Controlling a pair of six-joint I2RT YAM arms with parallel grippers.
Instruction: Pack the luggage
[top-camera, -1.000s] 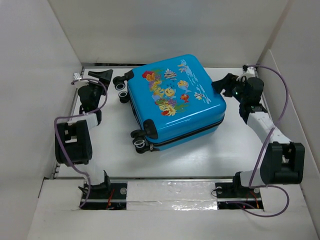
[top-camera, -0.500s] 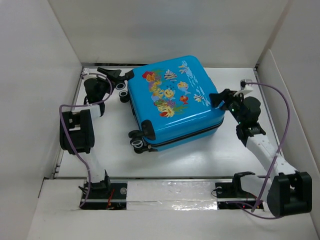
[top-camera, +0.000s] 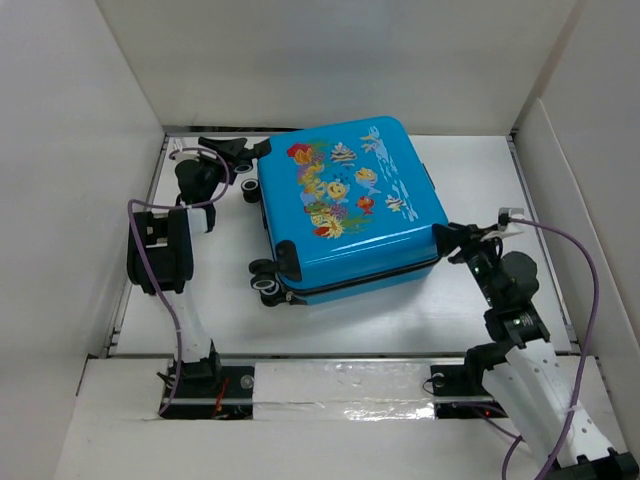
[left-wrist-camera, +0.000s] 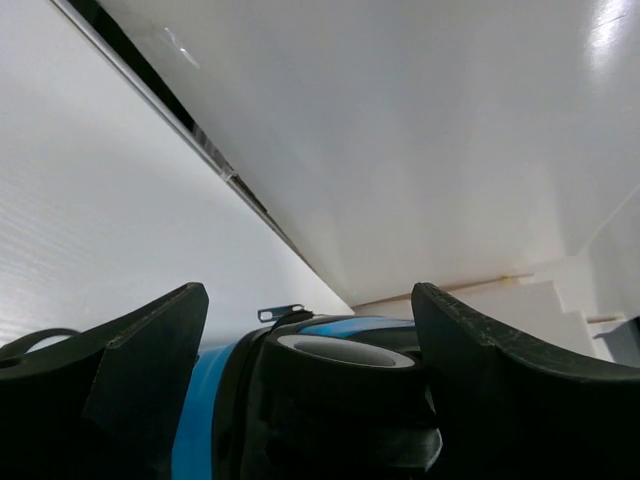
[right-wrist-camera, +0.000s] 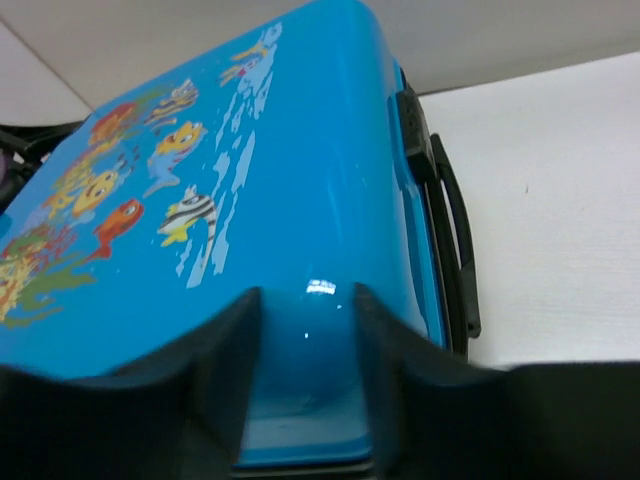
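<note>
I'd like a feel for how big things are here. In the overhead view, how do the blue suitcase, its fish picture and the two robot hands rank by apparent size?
1. suitcase
2. fish picture on its lid
3. left hand and right hand: they look about alike, so I won't rank them.

Top cam looks down from high, sees whole luggage (top-camera: 350, 210). L wrist cam sits low, v. close to its wheel (left-wrist-camera: 345, 365). R wrist cam v. close at a corner. All share luggage.
</note>
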